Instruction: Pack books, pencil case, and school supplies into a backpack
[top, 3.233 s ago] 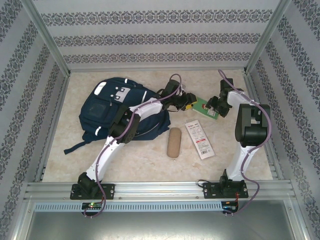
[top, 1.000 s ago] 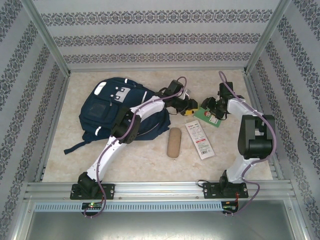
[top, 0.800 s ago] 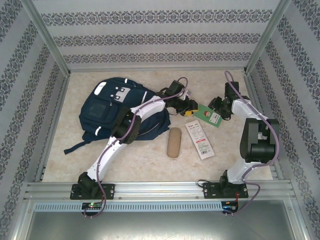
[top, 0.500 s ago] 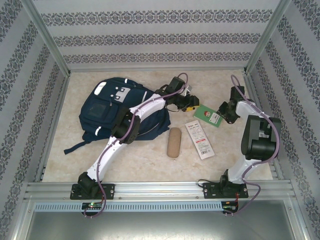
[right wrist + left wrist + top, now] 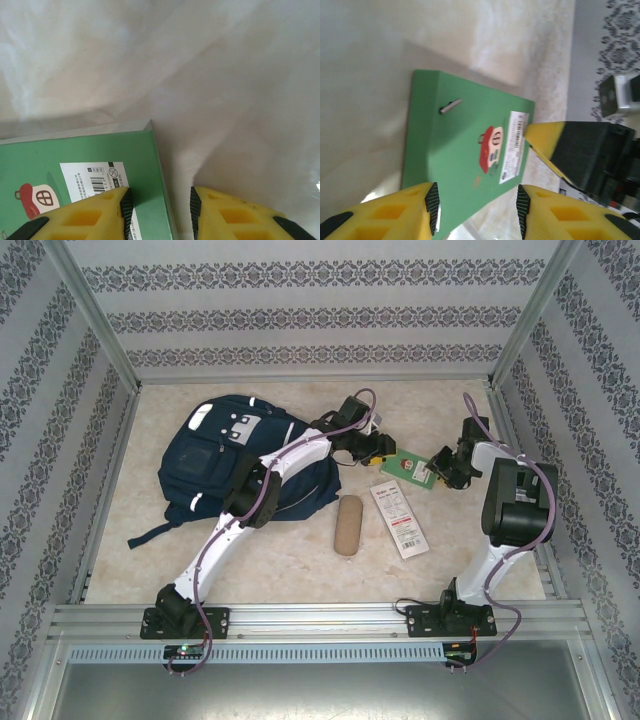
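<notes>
Straddling one corner of the small green flat item (image 5: 465, 140), the left gripper (image 5: 477, 212) is seen partly open, with nothing clamped. The right gripper (image 5: 159, 207) is likewise parted over the labelled edge. The item is found near the navy blue fabric backpack (image 5: 215, 470), to its right.

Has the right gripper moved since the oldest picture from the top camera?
Yes. Judged against the unmoved white packet, the right gripper has shifted to the right.

green item (image 5: 75, 150) cut off at left edge, label (image 5: 92, 181) print illegible
</notes>
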You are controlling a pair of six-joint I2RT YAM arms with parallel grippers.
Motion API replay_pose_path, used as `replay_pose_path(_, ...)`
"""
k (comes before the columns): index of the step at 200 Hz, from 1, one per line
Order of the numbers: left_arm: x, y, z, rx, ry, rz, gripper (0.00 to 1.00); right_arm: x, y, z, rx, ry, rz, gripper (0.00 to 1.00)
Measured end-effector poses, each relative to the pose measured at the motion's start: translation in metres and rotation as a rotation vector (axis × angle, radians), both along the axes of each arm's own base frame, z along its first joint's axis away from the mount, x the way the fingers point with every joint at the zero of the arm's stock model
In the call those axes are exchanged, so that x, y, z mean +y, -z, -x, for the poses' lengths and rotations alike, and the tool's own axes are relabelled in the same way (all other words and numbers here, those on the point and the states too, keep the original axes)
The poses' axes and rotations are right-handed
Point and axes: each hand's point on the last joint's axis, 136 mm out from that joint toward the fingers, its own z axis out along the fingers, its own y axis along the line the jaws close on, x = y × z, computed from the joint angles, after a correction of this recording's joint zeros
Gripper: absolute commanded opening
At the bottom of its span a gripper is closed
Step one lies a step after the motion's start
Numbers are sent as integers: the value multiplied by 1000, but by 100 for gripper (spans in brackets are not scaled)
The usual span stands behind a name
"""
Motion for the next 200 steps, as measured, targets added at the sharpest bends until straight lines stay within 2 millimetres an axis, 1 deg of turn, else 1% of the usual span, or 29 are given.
replay_pose_path(35,9,3,-6,-35,-28,-74,48,15,-1,-5,-13,-47,-27,37)
replay_pose_path(63,16,3,-13,-78,-53,-118,49,26,-1,-9,-17,-76,-34,33)
replay_pose_path(99,23,3,-13,-101,-80,-138,51,30,-2,-11,-22,-96,-39,28)
replay_pose_path(166,28,-4,-25,-128,-113,-136,51,35,-2,-14,-24,-121,-34,29)
replay_pose_path(180,29,0,-28,-135,-120,-128,52,36,-2,-14,-22,-122,-35,29)
replay_pose_path(200,36,14,-27,-118,-137,-147,52,37,-2,-14,-23,-126,-34,29)
